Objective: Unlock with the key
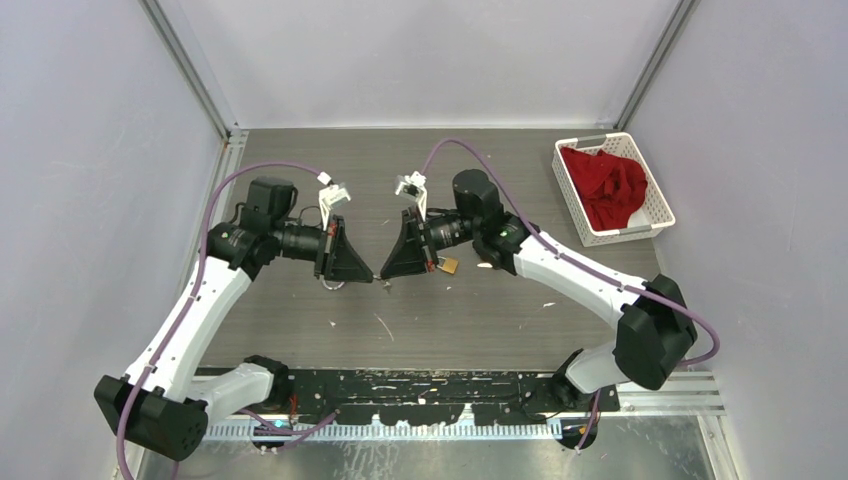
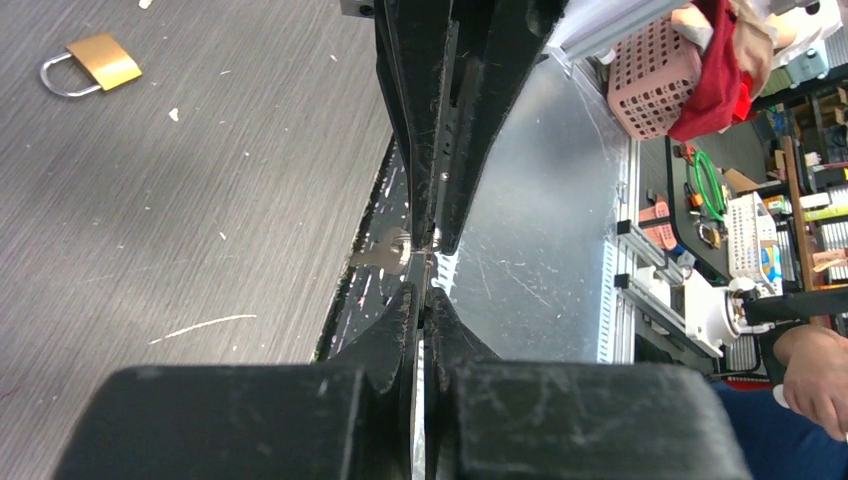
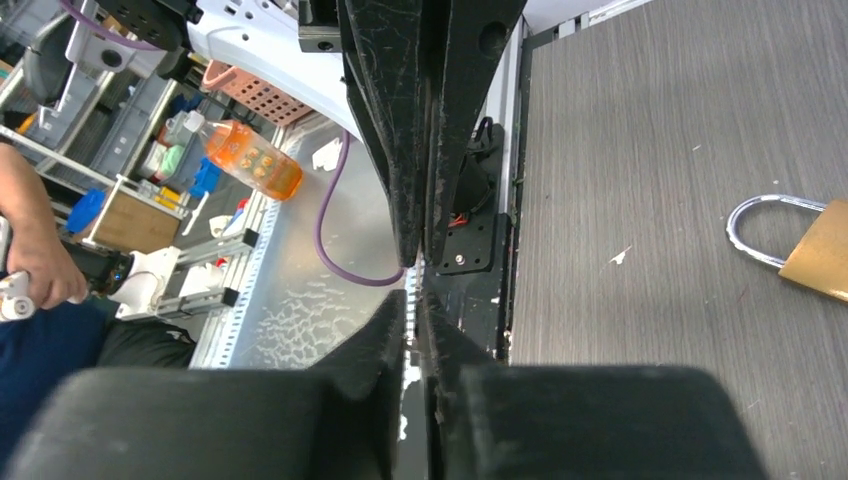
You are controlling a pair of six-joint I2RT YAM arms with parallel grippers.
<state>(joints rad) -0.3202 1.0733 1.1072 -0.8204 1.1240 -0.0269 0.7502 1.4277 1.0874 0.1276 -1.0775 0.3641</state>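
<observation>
My two grippers meet tip to tip over the middle of the table. The left gripper [image 1: 368, 274] is shut, and a small silver key [image 2: 386, 253] sits at its tips [image 2: 421, 292], its head sticking out to one side. The right gripper [image 1: 388, 272] is shut, with only a thin slit between its fingers [image 3: 392, 322]. Its tips come up against the key, and I cannot tell whether they grip it too. A brass padlock [image 1: 448, 265] lies flat on the table just beside the right gripper, its shackle closed. It also shows in the left wrist view [image 2: 100, 62]; the right wrist view [image 3: 820, 250] shows a second padlock, by the left gripper.
A white basket [image 1: 652, 205] holding a red cloth [image 1: 610, 187] stands at the back right. The black mounting rail [image 1: 430, 385] runs along the table's near edge. Grey walls close in the left, right and back.
</observation>
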